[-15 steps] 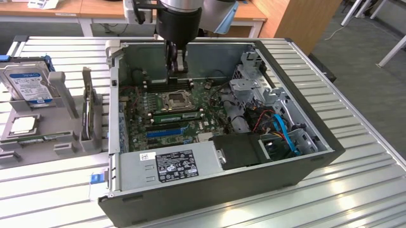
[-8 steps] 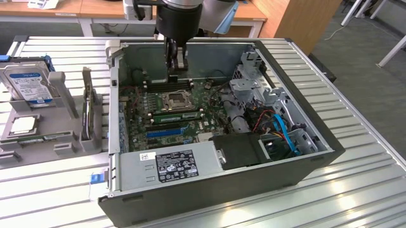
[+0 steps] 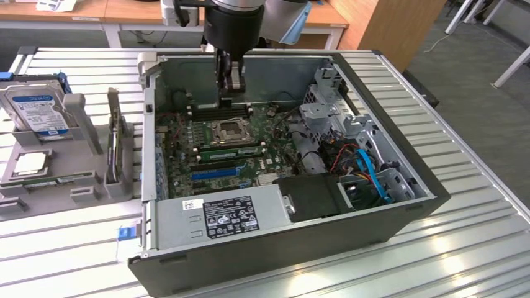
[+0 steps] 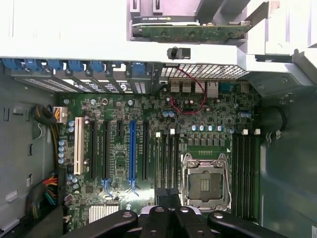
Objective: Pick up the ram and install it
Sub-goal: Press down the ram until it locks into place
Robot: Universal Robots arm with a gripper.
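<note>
I see the open computer case (image 3: 414,205) lying on the table, its power supply (image 3: 223,217) nearest, the motherboard (image 3: 220,146) beyond. A ram (image 3: 230,150) stick sits in a slot near the CPU socket (image 3: 229,130). My gripper (image 3: 230,93) hangs over the far slots, fingers pressed together, holding nothing I can make out. On the exterior view's left, a rack (image 3: 49,180) holds a hard drive (image 3: 37,112). The wrist view shows blue expansion slots (image 4: 132,151).

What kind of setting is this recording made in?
Probably a lab or workshop bench for PC assembly: an open computer case lies on a slatted metal table, a hard drive stands in a holder, and wooden desks stand behind.
</note>
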